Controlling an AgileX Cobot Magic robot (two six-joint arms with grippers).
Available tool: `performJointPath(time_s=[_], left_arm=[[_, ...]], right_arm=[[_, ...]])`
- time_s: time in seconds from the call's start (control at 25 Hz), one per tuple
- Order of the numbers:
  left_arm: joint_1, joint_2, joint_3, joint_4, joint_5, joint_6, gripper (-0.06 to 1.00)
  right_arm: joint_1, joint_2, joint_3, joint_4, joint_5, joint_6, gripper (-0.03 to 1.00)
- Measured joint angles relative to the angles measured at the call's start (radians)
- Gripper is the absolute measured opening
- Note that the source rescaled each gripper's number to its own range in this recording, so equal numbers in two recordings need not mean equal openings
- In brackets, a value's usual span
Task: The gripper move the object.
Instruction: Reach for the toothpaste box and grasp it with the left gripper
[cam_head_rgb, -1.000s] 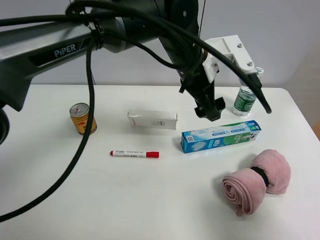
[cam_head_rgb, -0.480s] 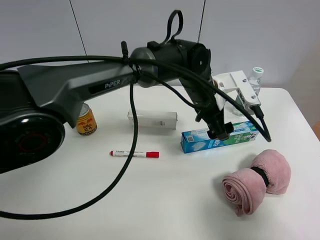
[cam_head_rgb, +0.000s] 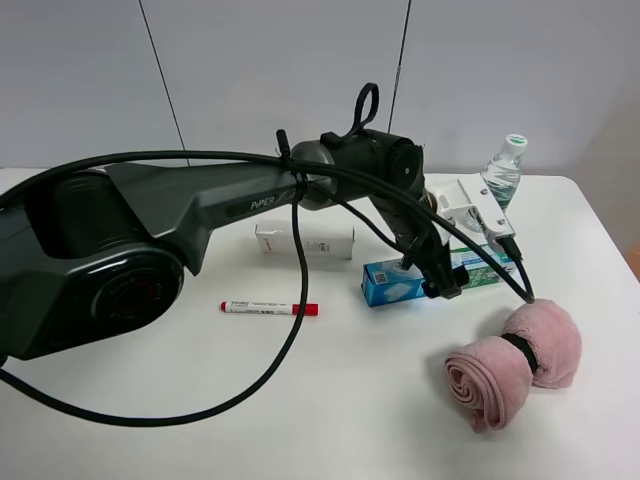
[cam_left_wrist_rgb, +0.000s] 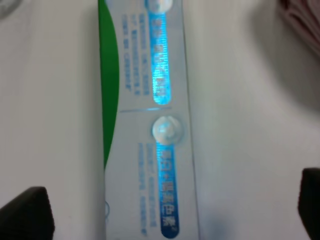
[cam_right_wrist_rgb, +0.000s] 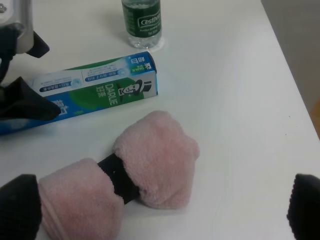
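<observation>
The blue-and-white toothpaste carton (cam_head_rgb: 392, 284) with a green end lies right of the table's middle. It also shows in the left wrist view (cam_left_wrist_rgb: 150, 125) and the right wrist view (cam_right_wrist_rgb: 100, 92). My left gripper (cam_head_rgb: 441, 277) has reached across and is down at the carton's middle. In the left wrist view the left gripper (cam_left_wrist_rgb: 167, 212) is open, with one dark fingertip on each side of the carton and white table showing between each tip and the box. One of its black fingers (cam_right_wrist_rgb: 30, 106) shows against the carton's near side. My right gripper (cam_right_wrist_rgb: 160, 207) is open and empty on the near side of the pink towel.
A rolled pink towel (cam_head_rgb: 515, 362) lies near the front right. A green-labelled water bottle (cam_head_rgb: 500, 182) stands behind the carton. A plain white carton (cam_head_rgb: 275, 238) and a red-capped marker (cam_head_rgb: 268, 308) lie to the left. The table's right edge (cam_right_wrist_rgb: 285, 55) is close.
My left arm has come down and forward from above the carton until its open jaws straddle the carton. The carton has not moved. The arm now hides the drink can.
</observation>
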Motion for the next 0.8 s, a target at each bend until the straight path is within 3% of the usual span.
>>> performJointPath(time_s=[0.8], left_arm=[[0.051, 0.098, -0.003, -0.011, -0.053, 0.0, 1.0]], right_arm=[[0.0, 0.0, 0.0, 0.0, 0.0, 0.0, 1.0]])
